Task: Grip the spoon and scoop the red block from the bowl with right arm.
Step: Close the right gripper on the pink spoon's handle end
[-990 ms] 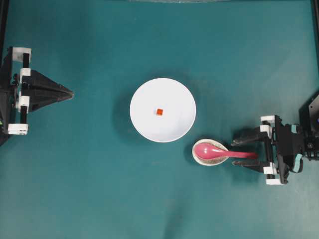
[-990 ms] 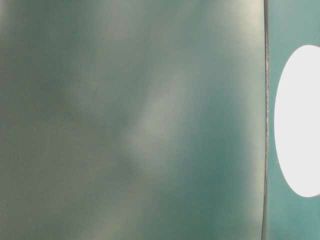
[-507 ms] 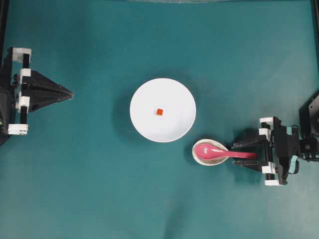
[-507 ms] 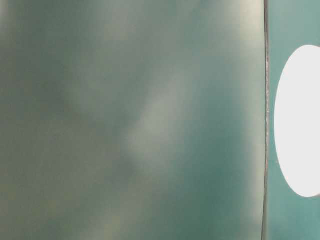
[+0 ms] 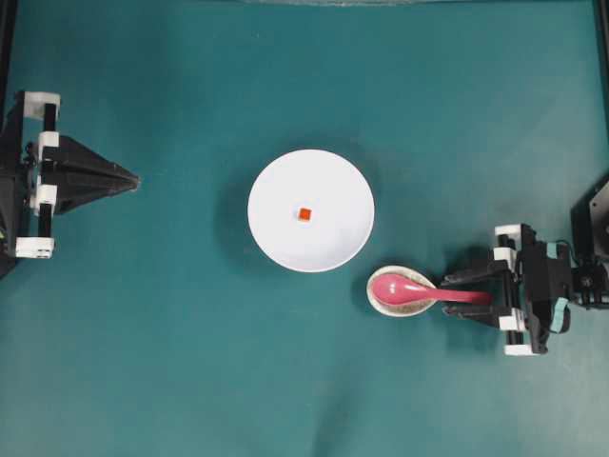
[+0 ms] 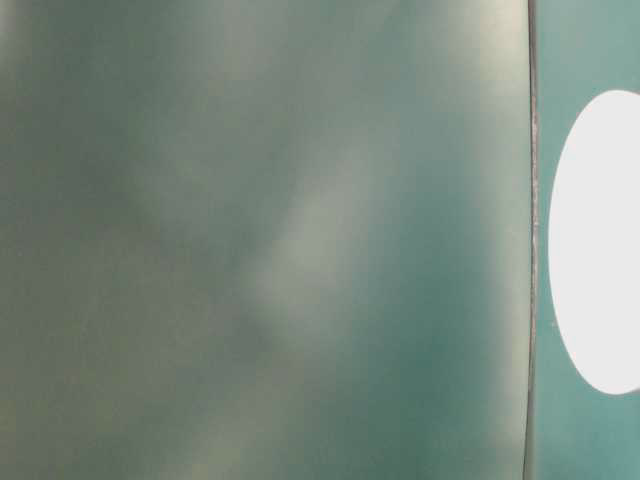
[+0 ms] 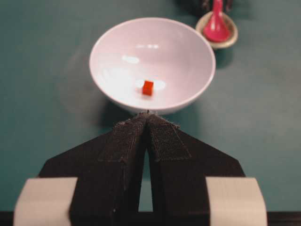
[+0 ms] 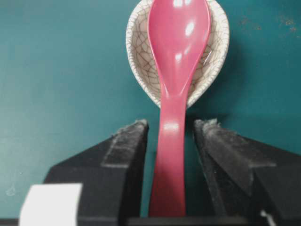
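Spoon (image 8: 176, 70): glossy pink-red, bowl end lying in the crackle-glazed spoon rest (image 8: 141, 61), handle sticking out over the rim toward the right arm. Looks rigid and light, probably melamine or ceramic, and the gloss says slippery. It could twist or skate in a narrow pinch.

Best hold, I'd say: mid-handle, clear of the rest's rim, pads flat on the handle's two sides.

Right pincer (image 8: 170, 134): spread, one finger each side of the handle, a thin gap visible on both sides. Straddling, not pinching yet. No contact that I can make out.

Red block (image 5: 304, 213): tiny cube sitting near the middle of the white bowl (image 5: 271, 181). Light, loose, will likely slide ahead of the spoon lip, so the bowl's curved wall is the backstop.

Bowl and rest sit just beside each other, apparently not touching; short hop over the bowl rim. Watch that rim when the spoon goes in.

Left pincer (image 7: 147, 116): pressed together, empty, parked well apart on the far side of the bowl, pointing at it. Desk (image 5: 190, 362) is open all around otherwise. Table-level view is a blur, no use.
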Tool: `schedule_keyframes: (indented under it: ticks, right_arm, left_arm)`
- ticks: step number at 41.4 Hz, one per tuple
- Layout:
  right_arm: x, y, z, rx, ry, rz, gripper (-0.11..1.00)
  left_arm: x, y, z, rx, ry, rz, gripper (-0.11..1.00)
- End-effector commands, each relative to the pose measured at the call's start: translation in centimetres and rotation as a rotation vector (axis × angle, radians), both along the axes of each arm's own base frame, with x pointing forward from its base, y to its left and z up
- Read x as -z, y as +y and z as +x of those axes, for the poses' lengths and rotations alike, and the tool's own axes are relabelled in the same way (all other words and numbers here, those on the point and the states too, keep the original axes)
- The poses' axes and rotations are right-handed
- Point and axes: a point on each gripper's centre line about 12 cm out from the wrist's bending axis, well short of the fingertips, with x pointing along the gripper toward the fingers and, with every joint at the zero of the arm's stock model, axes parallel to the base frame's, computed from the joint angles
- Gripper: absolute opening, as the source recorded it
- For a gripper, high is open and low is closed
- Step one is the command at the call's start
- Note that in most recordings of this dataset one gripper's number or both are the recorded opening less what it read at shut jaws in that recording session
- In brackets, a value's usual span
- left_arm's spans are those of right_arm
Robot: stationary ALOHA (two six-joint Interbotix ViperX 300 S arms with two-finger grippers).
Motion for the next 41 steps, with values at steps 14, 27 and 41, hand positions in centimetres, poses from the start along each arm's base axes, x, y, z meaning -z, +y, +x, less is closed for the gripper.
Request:
schedule_keyframes:
  ticks: [14,27,41]
  right_arm:
    - [-0.58,0.23,0.39,-0.002,-0.043,0.005,0.43]
    - [-0.63,0.26,0.45,-0.002,-0.048,0.006,0.42]
    - [-0.59,0.20,0.36,-0.002,-0.045,0.004,0.25]
  left_arm:
    - [-0.44,0.08,0.19,-0.002,-0.011,0.004,0.00]
    - [-0.38,0.08,0.17,-0.002,-0.009,0.003,0.00]
    - [-0.23,0.04,0.15,-0.001,-0.004,0.003,0.00]
